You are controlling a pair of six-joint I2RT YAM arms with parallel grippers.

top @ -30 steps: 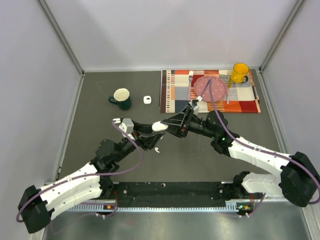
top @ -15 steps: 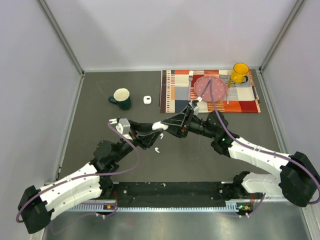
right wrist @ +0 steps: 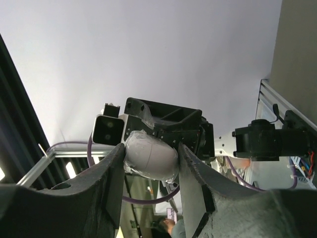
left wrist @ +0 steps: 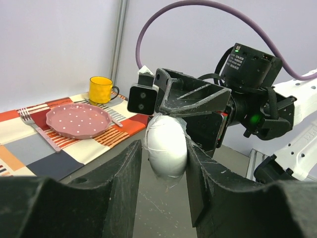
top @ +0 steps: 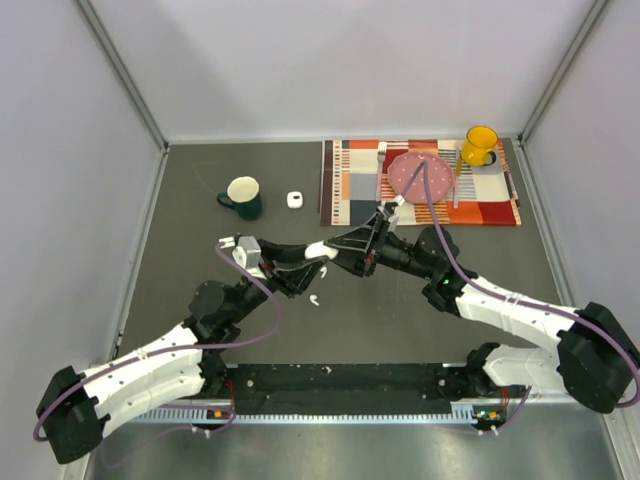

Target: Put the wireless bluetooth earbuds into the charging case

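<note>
We see the left end effector closed partway on the charging case, a white egg-shaped shell. Both fingers flank its sides w/ a small gap left. The right end effector grips the same case from the opp. side, jaws also partway in and tight against the shell. So the case hangs in mid-air btw the two, above the worktop, roughly at its centre. Some clear film or tape wrinkles over the shell. We can't tell whether the lid is open.

From the top view the case's long axis runs approx left-right, along the line joining the two wrists. Two earbuds lie on the worktop just on the near side of the case, apart from both end effectors. They're too small for us to read which way their stems point.

The worktop is dark grey, w/ pale grey walls on 3 sides. Back left stands a green mug, white inside, and just to its right a small white boxy item. Back right lies a striped placemat carrying a pink dotted plate. A fork lies by the plate, and a yellow mug stands at the mat's far right corner.
</note>
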